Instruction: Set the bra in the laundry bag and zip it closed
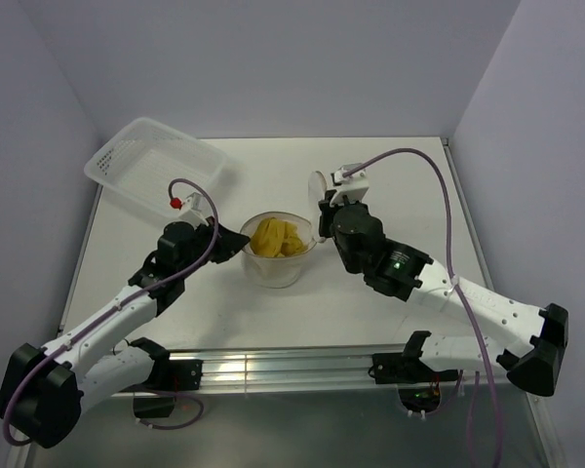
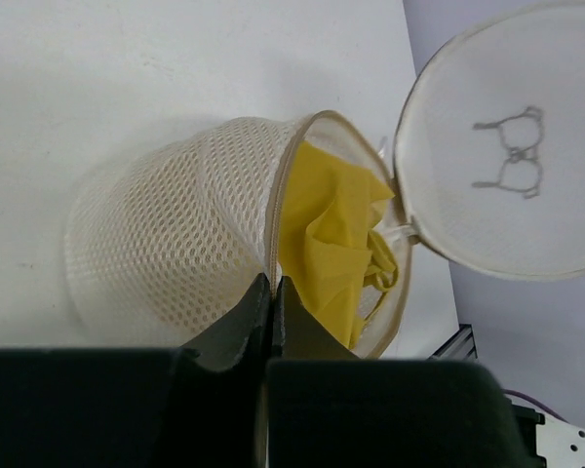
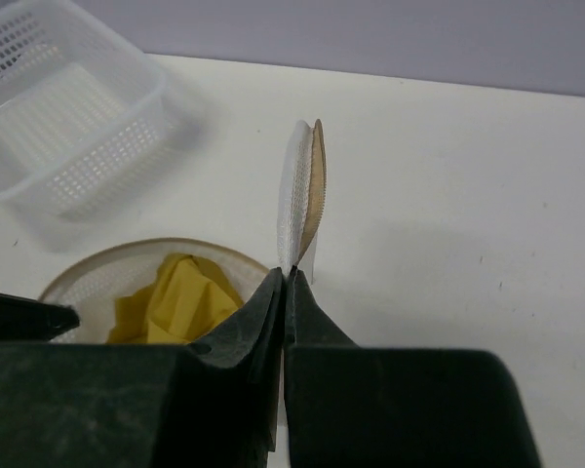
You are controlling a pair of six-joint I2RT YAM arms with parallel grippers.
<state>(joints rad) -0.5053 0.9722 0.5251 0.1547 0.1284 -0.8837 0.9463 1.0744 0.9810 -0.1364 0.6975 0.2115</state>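
The laundry bag [image 2: 166, 244] hides part of the bra [image 2: 331, 253].

Bright, even light throughout, with soft shadows and little glare.

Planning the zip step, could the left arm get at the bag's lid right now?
Probably not without letting go: the left gripper is shut on the rim of the laundry bag, and the lid stands upright across the opening, its edge pinched by the right gripper.

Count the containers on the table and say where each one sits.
2. The bag stands in the middle of the table, with the bra inside; the basket sits at the far left corner. None seems hidden.
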